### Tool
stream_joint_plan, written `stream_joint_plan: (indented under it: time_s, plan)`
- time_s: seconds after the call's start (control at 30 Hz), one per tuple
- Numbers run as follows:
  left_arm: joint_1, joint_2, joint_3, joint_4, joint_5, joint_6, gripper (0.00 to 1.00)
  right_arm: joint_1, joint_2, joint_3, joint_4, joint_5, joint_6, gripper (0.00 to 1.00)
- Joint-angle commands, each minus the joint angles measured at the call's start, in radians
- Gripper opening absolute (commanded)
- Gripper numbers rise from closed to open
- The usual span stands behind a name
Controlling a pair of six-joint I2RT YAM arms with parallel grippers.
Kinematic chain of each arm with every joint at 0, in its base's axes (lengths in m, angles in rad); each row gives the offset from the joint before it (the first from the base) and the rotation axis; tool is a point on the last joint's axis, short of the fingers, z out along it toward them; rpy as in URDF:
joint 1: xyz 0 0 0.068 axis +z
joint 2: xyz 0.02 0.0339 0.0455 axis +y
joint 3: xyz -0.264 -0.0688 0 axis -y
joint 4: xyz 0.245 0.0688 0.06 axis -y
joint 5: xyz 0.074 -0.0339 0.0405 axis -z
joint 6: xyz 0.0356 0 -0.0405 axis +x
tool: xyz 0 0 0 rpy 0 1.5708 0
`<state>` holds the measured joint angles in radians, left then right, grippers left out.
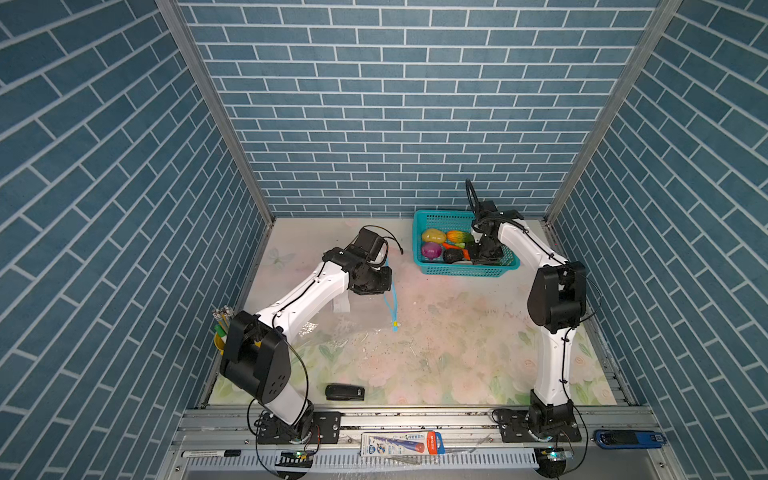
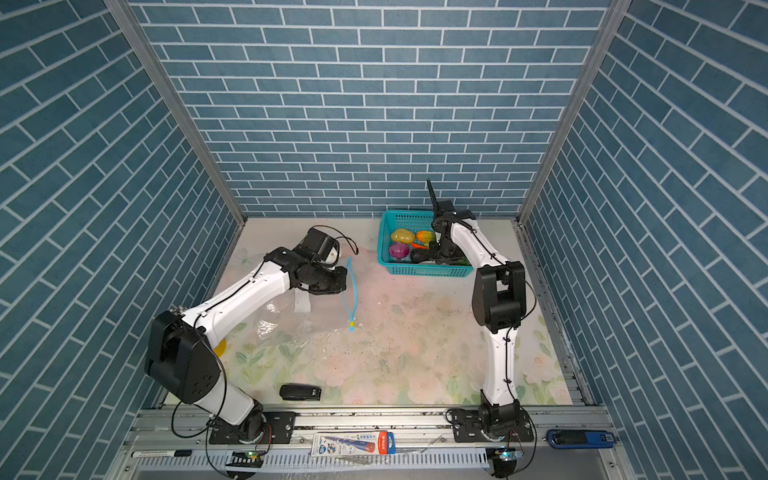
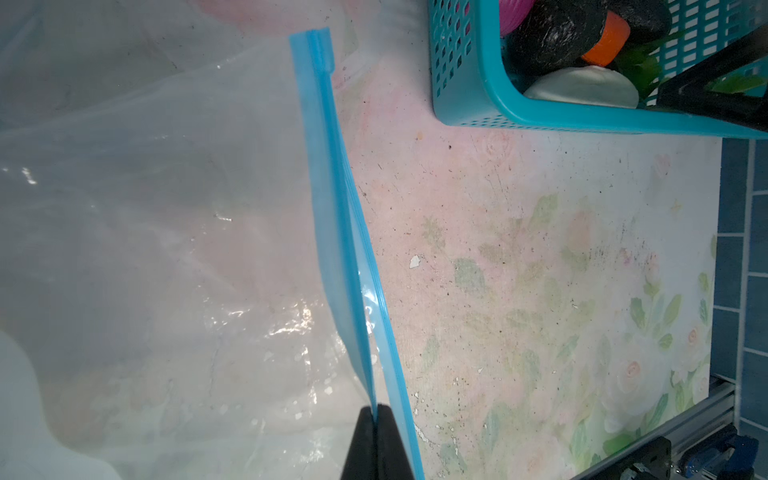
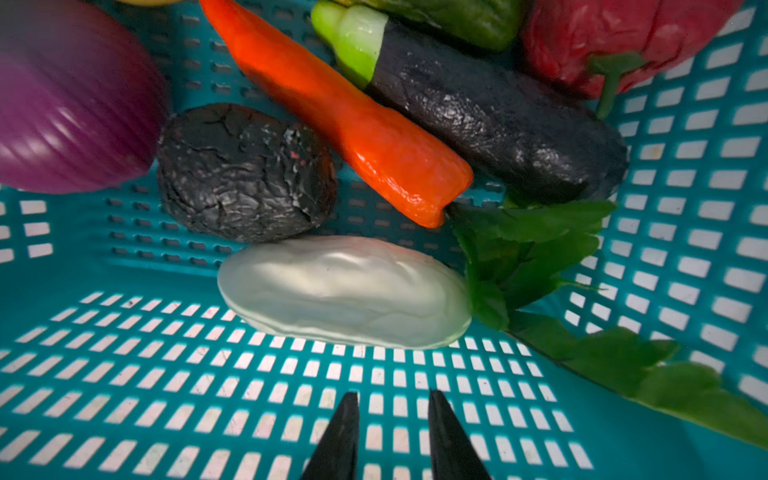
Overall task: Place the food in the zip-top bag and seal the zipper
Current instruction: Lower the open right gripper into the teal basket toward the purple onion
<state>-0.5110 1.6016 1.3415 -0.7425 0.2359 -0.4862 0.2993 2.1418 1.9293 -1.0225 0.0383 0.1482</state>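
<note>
**Bag mouth held up, veggies waiting in the basket**

We had the left gripper (image 3: 377,411) pinched shut on one lip of the zipper (image 3: 332,187), lifting that light-blue strip off the table (image 1: 457,332). The other lip sagged just beside it. Our guess is that this kept the mouth gaping for loading. The bag (image 3: 166,208) lay spread under that arm, thin, clear and crinkly, with shiny creases. Its small yellowish slider (image 1: 395,323) sat at the strip's end nearer the arm bases.

The right gripper (image 4: 392,399) hung inside the teal basket (image 4: 166,374), jaws a little apart and holding nothing. Its tips pointed at the white piece (image 4: 345,291), smooth and lumpy like a pebble, so probably the first pick.

All the food we could make out sat in the basket:
- a glossy orange-red pepper (image 4: 353,137)
- a cracked black lump (image 4: 245,170)
- a ribbed purple onion (image 4: 70,108)
- a dark eggplant (image 4: 498,112) with a green cap
- some floppy leaves (image 4: 540,249)

The basket walls were a stiff plastic grid of slots.
</note>
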Motion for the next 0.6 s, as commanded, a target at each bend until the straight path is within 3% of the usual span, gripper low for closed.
stream_joint_plan:
  time_s: [0.0,0.27,0.57]
  plan:
    - [-0.006,0.013,0.016,0.003,0.009,-0.004,0.0,0.009,-0.048,-0.046,-0.016,0.002,-0.036,0.3]
    - [-0.006,0.017,0.015,0.004,0.008,-0.004,0.0,0.035,-0.056,-0.054,0.007,-0.016,-0.042,0.31]
    - [-0.006,0.015,0.011,0.002,0.008,-0.005,0.0,0.129,0.079,0.069,-0.013,-0.057,-0.051,0.31]
